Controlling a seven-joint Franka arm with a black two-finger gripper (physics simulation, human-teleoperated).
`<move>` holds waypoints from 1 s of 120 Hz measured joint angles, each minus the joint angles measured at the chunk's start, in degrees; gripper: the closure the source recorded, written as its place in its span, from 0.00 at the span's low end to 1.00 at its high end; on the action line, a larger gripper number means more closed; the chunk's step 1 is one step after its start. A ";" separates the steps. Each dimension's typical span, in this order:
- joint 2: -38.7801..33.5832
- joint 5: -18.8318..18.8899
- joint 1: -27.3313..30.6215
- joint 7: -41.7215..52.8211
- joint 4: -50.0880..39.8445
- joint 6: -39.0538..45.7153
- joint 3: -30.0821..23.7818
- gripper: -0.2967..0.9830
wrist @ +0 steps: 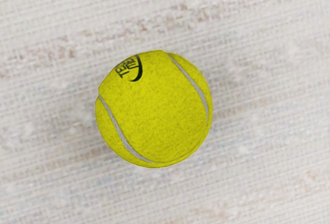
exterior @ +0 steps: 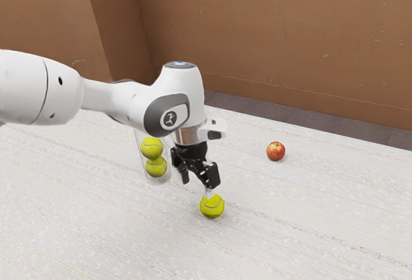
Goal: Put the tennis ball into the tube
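While the robotic arm (exterior: 116, 103) extends from the exterior view's left, its black gripper (exterior: 197, 186) points downward over the table (exterior: 309, 228), the two fingers parted. Below the fingertips lies the tennis ball (exterior: 212, 207), resting on the pale tabletop and not gripped. In the exterior view the ball sits nearer the finger on that view's right, whose tip overlaps the ball's upper edge; whether the two touch cannot be told. The wrist view presents the same ball from above, with its pale curved seams and a dark printed marking. Beside the gripper, toward the exterior view's left, stands the transparent tube (exterior: 150, 178), its upper part hidden by the arm; within it are two further balls, an upper one (exterior: 152, 147) and a lower one (exterior: 156, 167). The task's ball lies outside the tube. A red apple (exterior: 275, 151) rests well apart, toward the exterior view's right.
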 joint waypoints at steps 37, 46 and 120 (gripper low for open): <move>7.78 -1.30 -0.97 -0.22 2.21 6.13 0.00 0.23; 8.81 -1.37 -0.97 -0.27 2.28 6.87 0.03 0.23; 13.66 1.18 -0.98 -1.96 3.08 13.53 0.13 0.44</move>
